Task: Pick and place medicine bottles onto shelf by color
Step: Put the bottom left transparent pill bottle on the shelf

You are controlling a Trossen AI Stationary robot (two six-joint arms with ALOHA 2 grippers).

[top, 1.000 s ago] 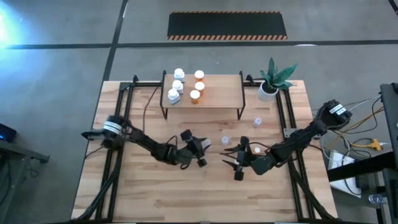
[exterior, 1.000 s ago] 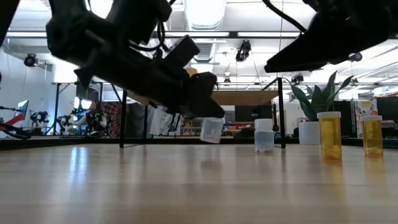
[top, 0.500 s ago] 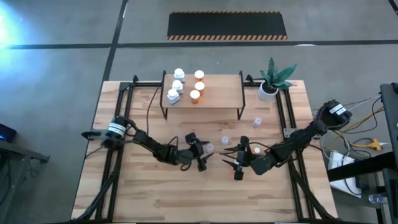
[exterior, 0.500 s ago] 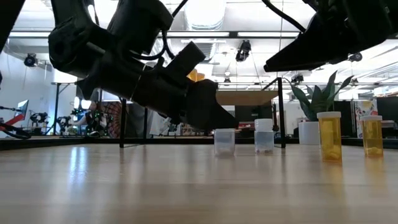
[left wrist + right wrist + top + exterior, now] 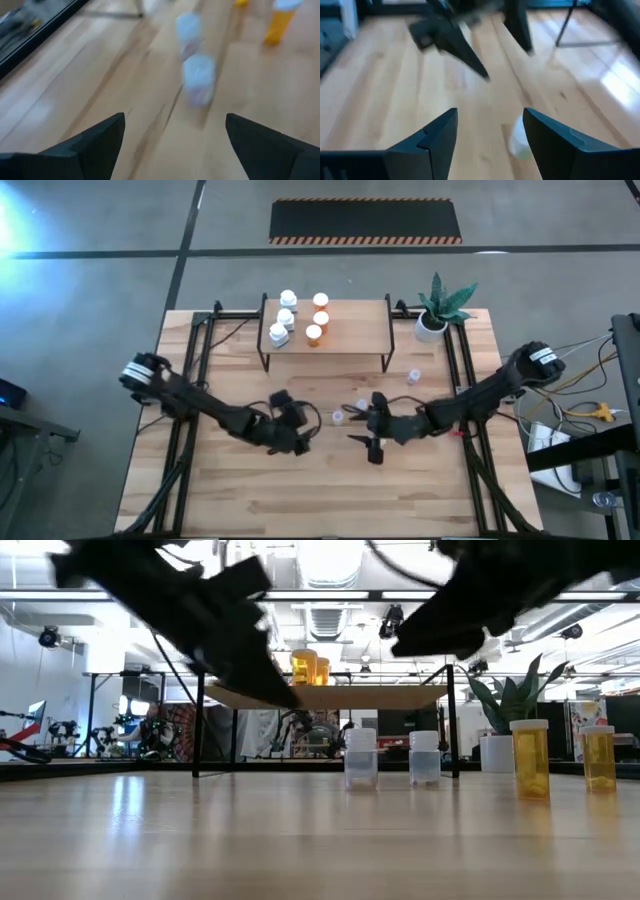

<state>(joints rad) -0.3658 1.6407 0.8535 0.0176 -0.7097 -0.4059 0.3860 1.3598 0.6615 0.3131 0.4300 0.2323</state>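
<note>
Two small clear bottles [image 5: 361,757] [image 5: 424,757] stand upright on the tabletop. The nearer one [image 5: 338,417] stands between my two grippers. Two orange bottles [image 5: 530,758] [image 5: 598,758] stand on the table farther right. The shelf [image 5: 350,330] carries three white bottles [image 5: 286,318] and three orange ones [image 5: 321,318]. My left gripper [image 5: 300,428] is open and raised off the table, just left of the clear bottle [image 5: 199,80]. My right gripper [image 5: 362,432] is open, also raised, just right of that bottle [image 5: 520,142].
A white pot with a green plant [image 5: 435,315] stands at the table's far right corner. One more small clear bottle [image 5: 412,375] stands right of the shelf. Black frame rails [image 5: 200,340] run along both table sides. The near half of the tabletop [image 5: 320,490] is bare wood.
My left gripper has set the clear bottle upright on the table, opened and let go. It has then drawn back toward the table's left and upward. My right gripper has moved toward the table's left, nearer that bottle, with its fingers unchanged.
</note>
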